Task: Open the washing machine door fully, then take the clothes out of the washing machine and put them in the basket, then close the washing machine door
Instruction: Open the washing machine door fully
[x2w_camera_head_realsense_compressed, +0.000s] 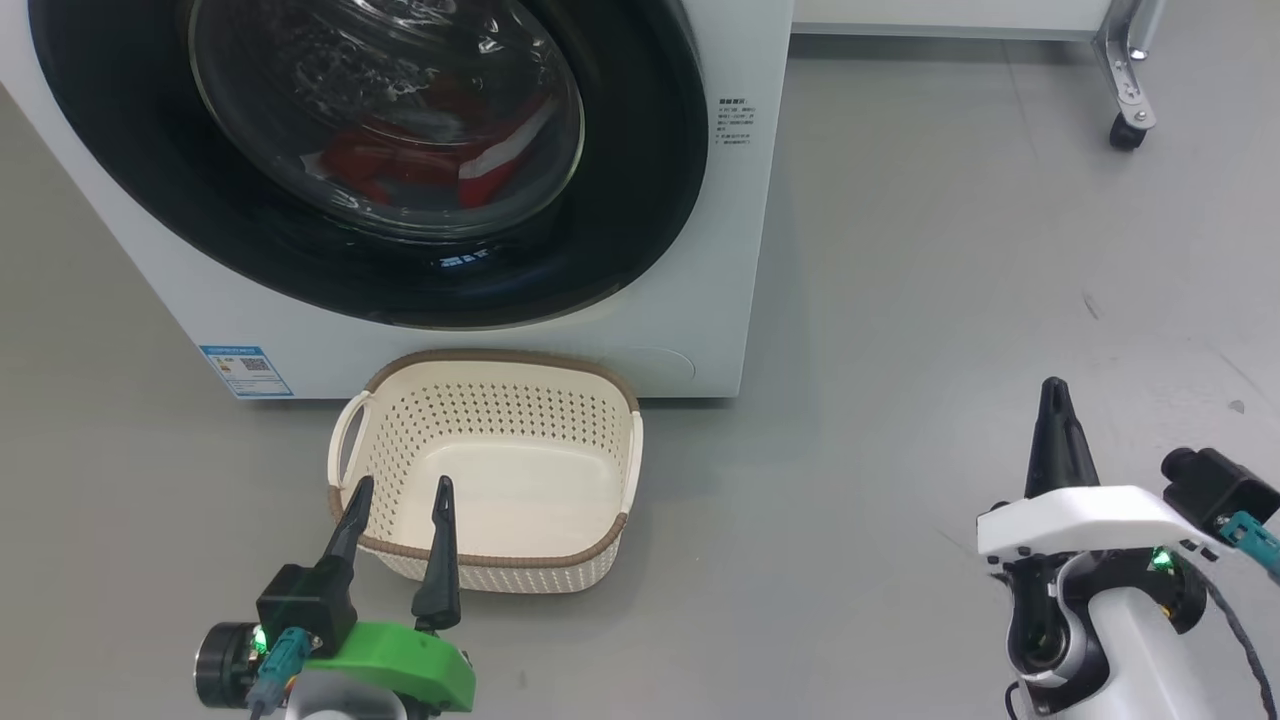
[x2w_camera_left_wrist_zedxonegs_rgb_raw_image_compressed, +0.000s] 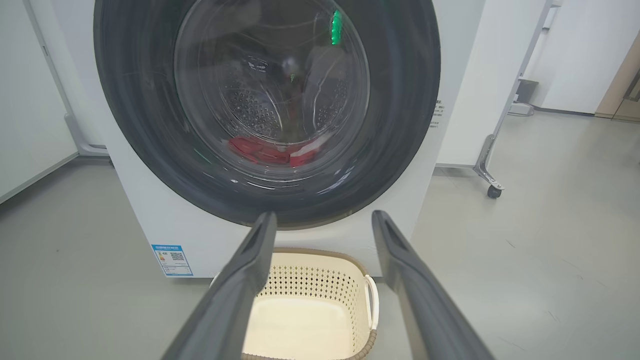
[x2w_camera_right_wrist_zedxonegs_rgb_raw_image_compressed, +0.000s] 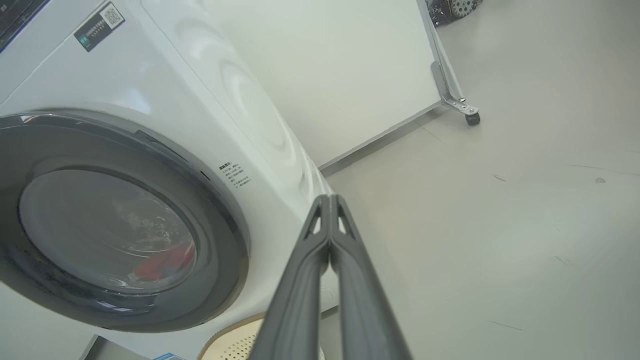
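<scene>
The white washing machine (x2w_camera_head_realsense_compressed: 700, 250) fills the upper left of the head view, and its black-rimmed round door (x2w_camera_head_realsense_compressed: 620, 200) lies flat against the front. Red clothes (x2w_camera_head_realsense_compressed: 400, 165) show through the glass, low in the drum. The cream basket (x2w_camera_head_realsense_compressed: 480, 565) stands on the floor right in front of the machine, with nothing in it. My left gripper (x2w_camera_head_realsense_compressed: 400, 495) hovers open at the basket's near rim, fingers pointing at the machine. My right gripper (x2w_camera_head_realsense_compressed: 1055, 395) is shut with nothing in it, out over bare floor to the right of the machine. In the right wrist view its tips (x2w_camera_right_wrist_zedxonegs_rgb_raw_image_compressed: 330, 200) meet.
A white panel on a metal foot with a caster (x2w_camera_head_realsense_compressed: 1128, 130) stands at the back right. Grey floor (x2w_camera_head_realsense_compressed: 950, 330) stretches between it and my right arm. A blue label (x2w_camera_head_realsense_compressed: 245, 370) sits low on the machine's front.
</scene>
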